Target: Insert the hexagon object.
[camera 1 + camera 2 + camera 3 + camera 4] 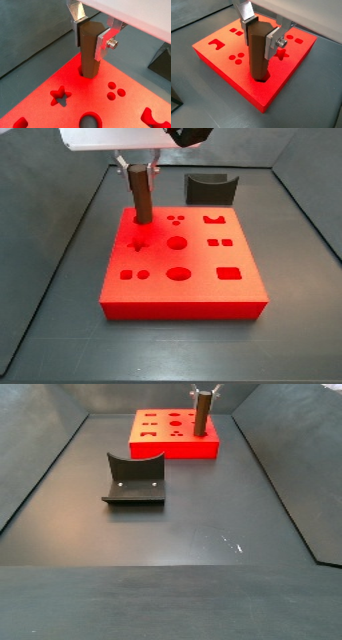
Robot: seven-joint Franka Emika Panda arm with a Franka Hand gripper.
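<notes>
My gripper is shut on the hexagon object, a long brown six-sided peg held upright between the silver fingers. It also shows in the other wrist view, with the gripper clamped near its top. The peg's lower end sits in a hole near one corner of the red block; how deep it goes I cannot tell. In a side view the peg stands at the far left corner of the red block under the gripper. The peg shows likewise on the block.
The red block has several other shaped holes: a star, three dots, circles and squares. A dark grey curved block stands on the dark floor behind the red block and also shows in the other side view. Dark walls ring the floor.
</notes>
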